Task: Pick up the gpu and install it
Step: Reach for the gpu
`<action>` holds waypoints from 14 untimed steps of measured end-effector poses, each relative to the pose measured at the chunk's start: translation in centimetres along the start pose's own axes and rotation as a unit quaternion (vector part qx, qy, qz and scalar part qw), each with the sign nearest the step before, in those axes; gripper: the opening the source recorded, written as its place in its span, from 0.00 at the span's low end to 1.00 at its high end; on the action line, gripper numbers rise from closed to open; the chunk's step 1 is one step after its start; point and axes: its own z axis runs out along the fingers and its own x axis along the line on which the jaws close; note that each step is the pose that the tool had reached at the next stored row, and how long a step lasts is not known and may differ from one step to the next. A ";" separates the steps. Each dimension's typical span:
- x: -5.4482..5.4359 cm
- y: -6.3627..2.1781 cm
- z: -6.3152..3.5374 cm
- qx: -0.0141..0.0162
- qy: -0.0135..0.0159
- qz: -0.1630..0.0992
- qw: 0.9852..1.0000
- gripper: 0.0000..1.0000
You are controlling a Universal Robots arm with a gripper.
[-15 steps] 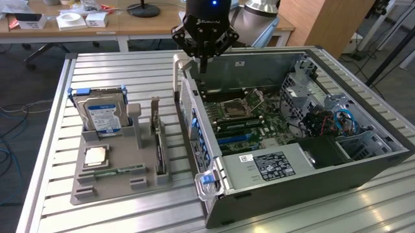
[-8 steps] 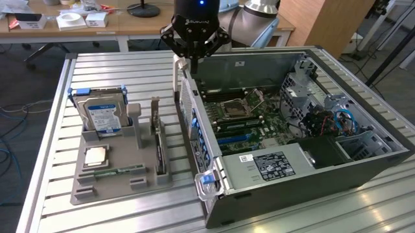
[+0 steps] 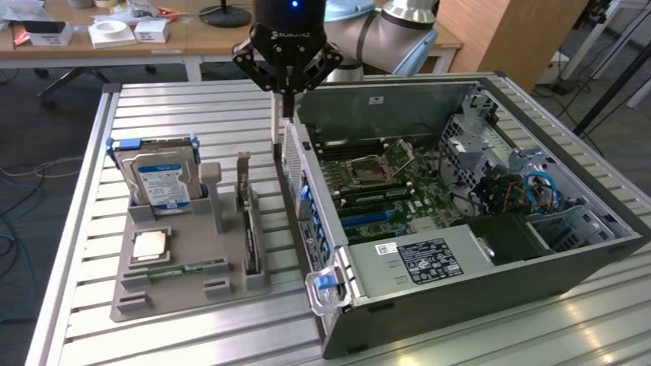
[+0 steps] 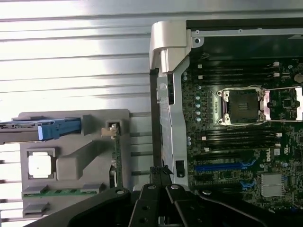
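gpu upright in tray, centre-left | gripper top centre, closed, empty | step: approach | grasp needs fingers spread

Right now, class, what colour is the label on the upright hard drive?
Blue and white; the hard drive label shows best in the exterior view.

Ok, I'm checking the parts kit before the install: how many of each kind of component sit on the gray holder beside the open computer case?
hard drive: 1
processor chip: 1
memory stick: 1
gpu: 1
Total: 4
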 end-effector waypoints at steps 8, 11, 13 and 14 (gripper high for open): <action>2.0 -0.16 0.18 0.000 0.001 0.000 1.000 0.10; 2.6 -0.21 0.22 0.000 0.001 0.000 1.000 0.10; 2.9 -0.23 0.29 0.000 0.002 0.000 1.000 0.10; 3.2 -0.26 0.34 0.000 0.003 0.000 1.000 0.10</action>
